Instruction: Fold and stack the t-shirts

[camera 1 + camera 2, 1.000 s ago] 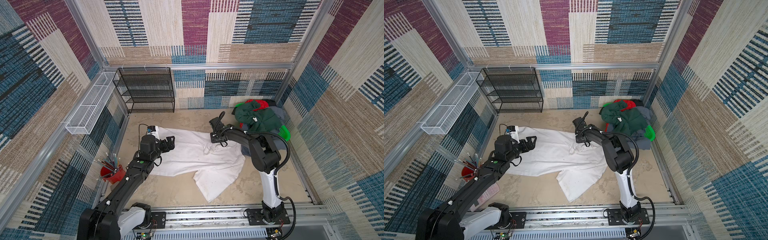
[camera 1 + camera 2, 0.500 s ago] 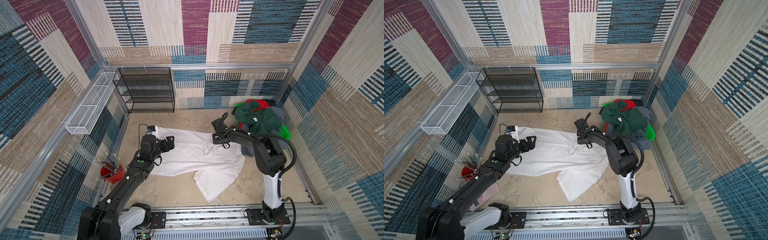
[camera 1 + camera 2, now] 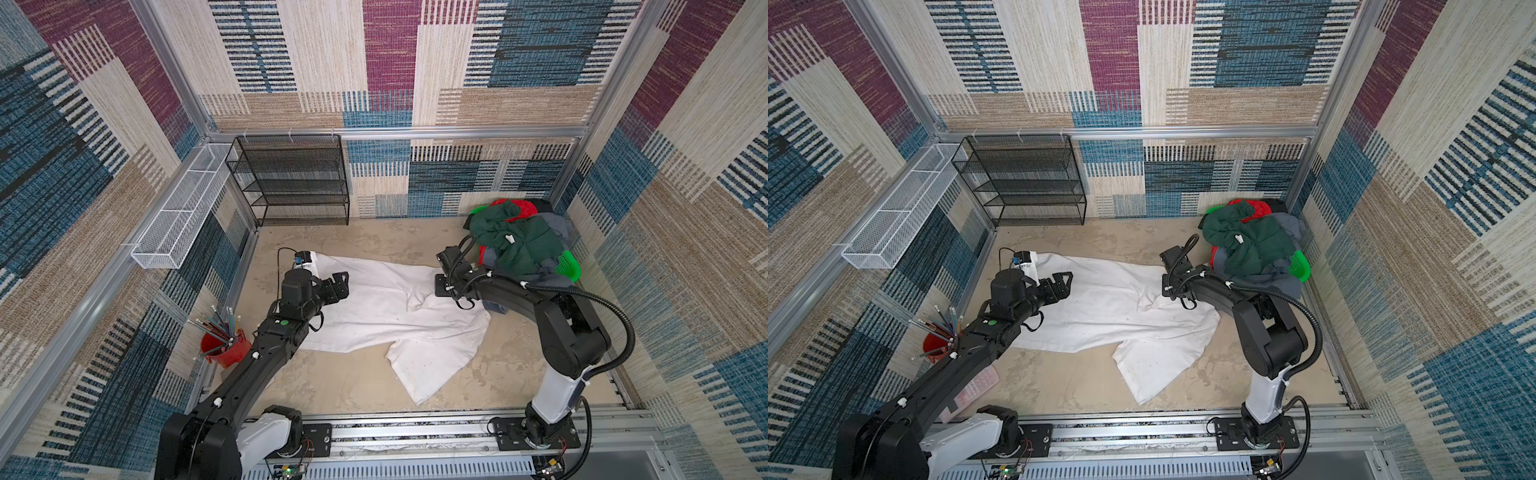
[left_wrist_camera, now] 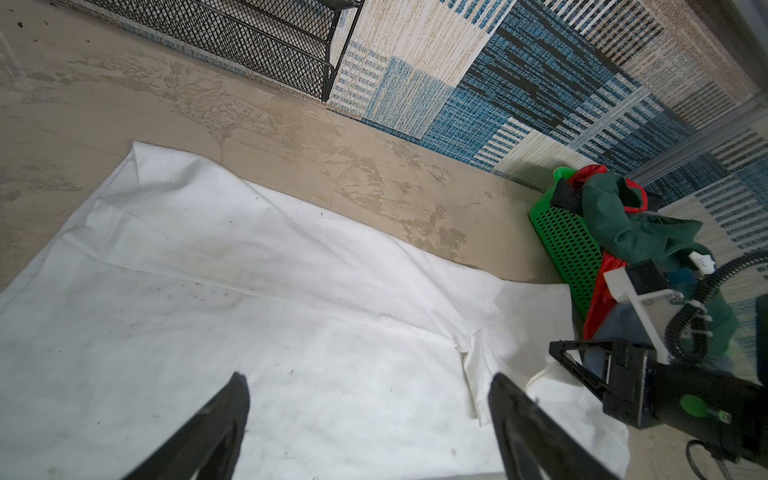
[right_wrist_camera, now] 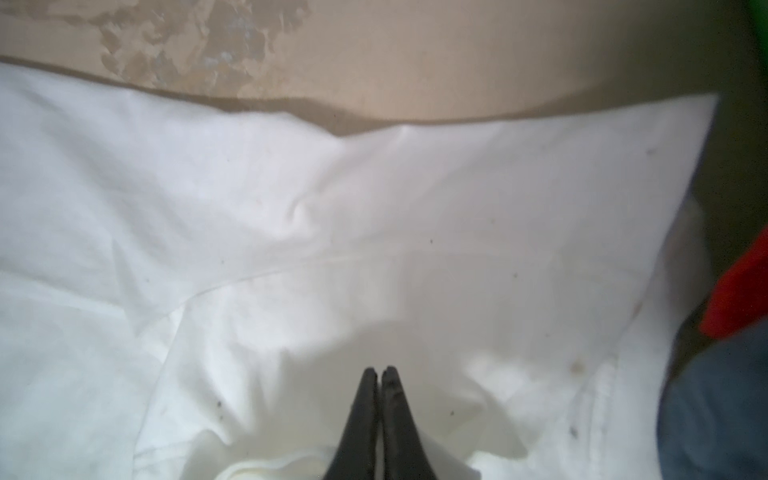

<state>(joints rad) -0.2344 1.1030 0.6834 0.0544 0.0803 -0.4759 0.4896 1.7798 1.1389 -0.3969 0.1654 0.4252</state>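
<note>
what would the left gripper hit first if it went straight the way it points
Probably the large white cloth t-shirt spread ahead of the open left gripper; if it skims above the cloth, the right gripper comes next. Tilt is unclear.

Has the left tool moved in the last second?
No. The left tool stays open over the white t-shirt, at the same offset from the black wire rack in both top views.

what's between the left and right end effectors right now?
Only white t-shirt cloth, no other object, between left end effector and right end effector. Shows in both top views.
</note>
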